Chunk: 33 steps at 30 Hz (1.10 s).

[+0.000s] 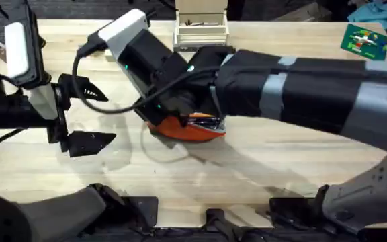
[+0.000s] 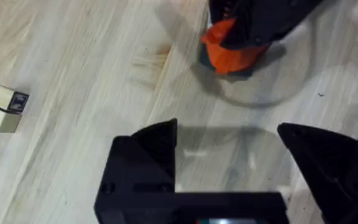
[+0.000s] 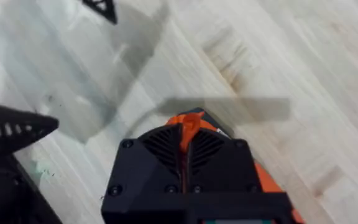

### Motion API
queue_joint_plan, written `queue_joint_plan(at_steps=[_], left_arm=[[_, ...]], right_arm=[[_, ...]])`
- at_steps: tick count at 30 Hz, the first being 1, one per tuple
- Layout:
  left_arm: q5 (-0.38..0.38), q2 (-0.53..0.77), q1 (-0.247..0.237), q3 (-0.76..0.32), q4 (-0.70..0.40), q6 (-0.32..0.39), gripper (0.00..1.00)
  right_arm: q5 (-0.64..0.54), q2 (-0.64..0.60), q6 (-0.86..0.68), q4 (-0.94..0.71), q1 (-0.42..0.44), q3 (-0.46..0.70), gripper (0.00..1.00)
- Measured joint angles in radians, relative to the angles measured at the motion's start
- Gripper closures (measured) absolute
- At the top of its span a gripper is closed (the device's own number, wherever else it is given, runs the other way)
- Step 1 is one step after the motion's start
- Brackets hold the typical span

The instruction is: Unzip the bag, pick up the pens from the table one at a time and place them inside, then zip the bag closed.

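The orange bag [image 1: 192,129] lies on the table [image 1: 261,168] near its middle, with the dark underside showing at its edge. My right arm reaches across from the right. The right gripper [image 3: 188,132] sits on top of the bag [image 3: 194,117], shut on the orange zipper pull. The bag's far half is hidden under that wrist. To the left of the bag, my left gripper [image 1: 103,114] hovers over bare wood, open and holding nothing. In the left wrist view the bag [image 2: 232,50] shows beyond the open fingers [image 2: 157,146]. The pens are in view.
A white box [image 1: 201,28] stands at the back edge behind the bag. A green card [image 1: 365,40] lies at the back right. Small wooden blocks [image 2: 5,109] sit on the wood to the left arm's side. Bare wood lies in front of the bag.
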<state>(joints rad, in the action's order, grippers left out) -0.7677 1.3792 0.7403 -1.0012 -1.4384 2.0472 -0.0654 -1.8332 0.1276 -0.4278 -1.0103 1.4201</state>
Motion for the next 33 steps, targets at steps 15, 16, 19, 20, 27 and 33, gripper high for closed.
queue_joint_plan(at_steps=[15, 16, 19, 20, 27, 33], left_arm=[[-0.22, 0.0, 0.0, 0.0, -0.096, 0.0, 0.007], [-0.225, 0.0, 0.0, 0.0, -0.096, 0.0, 0.007], [-0.233, 0.0, 0.0, 0.0, -0.096, 0.0, 0.008], [-0.235, 0.0, 0.0, 0.0, -0.096, 0.0, 0.008], [-0.234, 0.0, 0.0, 0.0, -0.096, 0.0, 0.008], [-0.233, 0.003, 0.0, 0.0, -0.072, -0.002, 0.007]], right_arm=[[-0.021, 0.0, 0.0, 0.015, 0.032, 0.014, 0.971], [-0.021, 0.0, 0.001, 0.015, 0.032, 0.014, 0.971], [-0.021, 0.0, 0.031, 0.015, 0.032, 0.015, 0.971], [-0.021, 0.0, 0.05, 0.016, 0.032, 0.015, 0.971], [-0.024, 0.0, 0.162, 0.016, 0.032, 0.015, 0.968], [-0.024, 0.0, 0.215, 0.016, 0.032, 0.015, 0.968]])
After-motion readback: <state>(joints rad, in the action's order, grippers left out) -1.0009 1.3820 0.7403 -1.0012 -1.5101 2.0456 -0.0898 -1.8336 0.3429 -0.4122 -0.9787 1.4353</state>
